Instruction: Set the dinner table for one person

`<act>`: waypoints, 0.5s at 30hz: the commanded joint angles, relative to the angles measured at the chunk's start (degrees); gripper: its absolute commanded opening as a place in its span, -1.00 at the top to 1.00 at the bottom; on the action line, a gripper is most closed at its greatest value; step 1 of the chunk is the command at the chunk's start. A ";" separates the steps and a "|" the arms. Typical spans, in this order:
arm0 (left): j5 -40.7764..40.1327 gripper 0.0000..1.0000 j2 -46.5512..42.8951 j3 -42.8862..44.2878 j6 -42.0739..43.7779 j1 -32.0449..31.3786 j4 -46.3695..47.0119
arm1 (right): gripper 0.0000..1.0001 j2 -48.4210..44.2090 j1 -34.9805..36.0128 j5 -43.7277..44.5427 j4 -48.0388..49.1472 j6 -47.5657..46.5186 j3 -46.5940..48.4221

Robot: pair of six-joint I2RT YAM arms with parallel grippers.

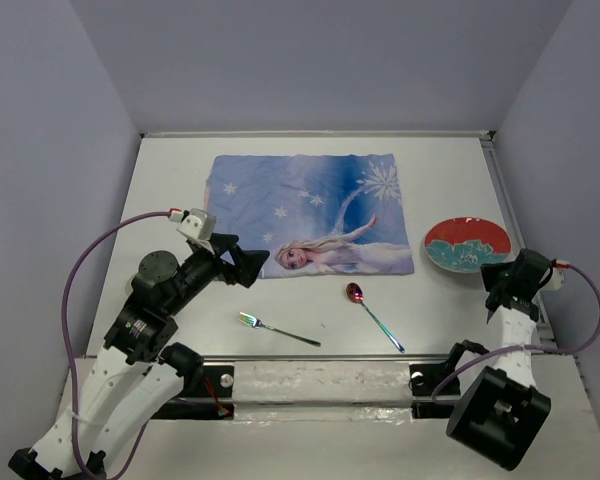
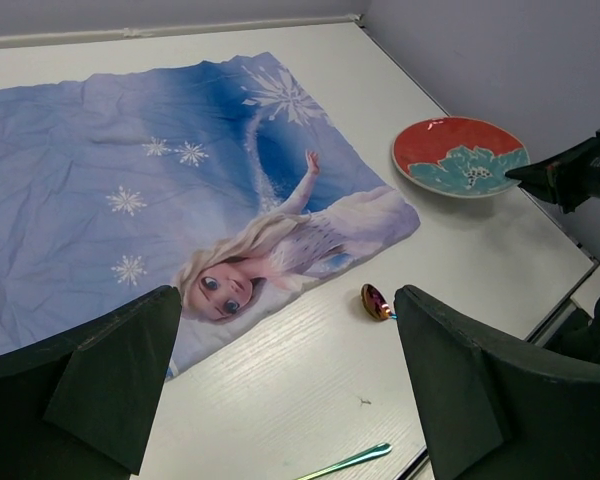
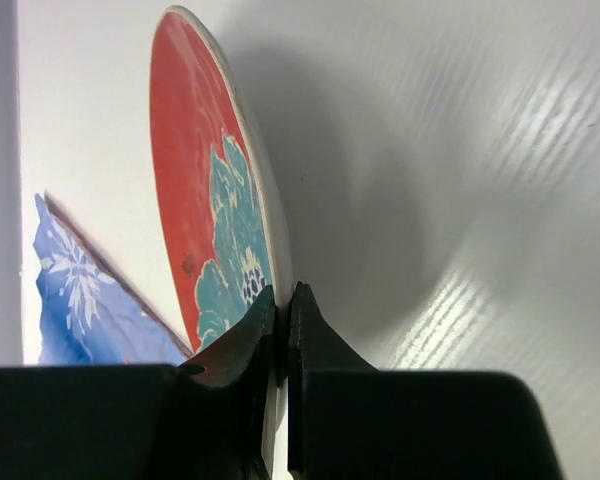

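Dinner table (image 1: 180,190): large flat matte-white rectangular top, spread beneath both arms.
Right gripper (image 3: 283,310) pinches the rim of the red-and-teal round ceramic plate (image 1: 465,243) near its right edge; left gripper (image 2: 288,330) gapes wide, empty.

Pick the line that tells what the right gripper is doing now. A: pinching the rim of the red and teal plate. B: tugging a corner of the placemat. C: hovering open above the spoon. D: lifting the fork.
A: the right wrist view shows the right gripper closed on the edge of the red and teal plate, while the spoon and fork lie free on the dinner table.
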 commanded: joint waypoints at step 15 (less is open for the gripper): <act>-7.07 -0.98 -3.88 0.52 0.73 0.99 1.27 | 1.00 8.82 24.24 -21.58 21.16 -1.10 23.55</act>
